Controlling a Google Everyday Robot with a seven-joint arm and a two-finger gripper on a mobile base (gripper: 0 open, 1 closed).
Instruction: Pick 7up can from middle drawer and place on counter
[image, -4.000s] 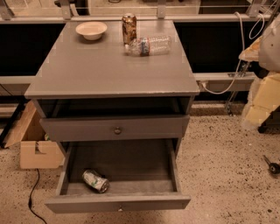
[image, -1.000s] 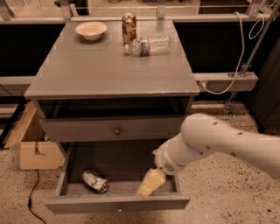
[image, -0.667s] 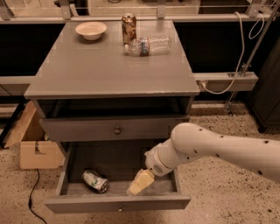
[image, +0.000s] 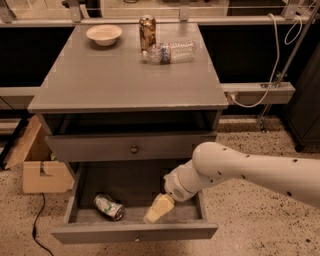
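Down inside the open middle drawer (image: 135, 232), the 7up can (image: 109, 207) lies on its side near the left front corner. Just right of it and not touching it, the gripper (image: 159, 208) hangs low in the drawer on the white arm (image: 240, 170); whether it is wide or narrow, I cannot tell. On the counter (image: 125, 80) sit a bowl (image: 104, 34), a brown can (image: 147, 32) and a toppled bottle (image: 170, 52).

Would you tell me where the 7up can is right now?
In the camera view, the 7up can lies on its side front-left in the open middle drawer, with the gripper in the drawer to its right, not touching.
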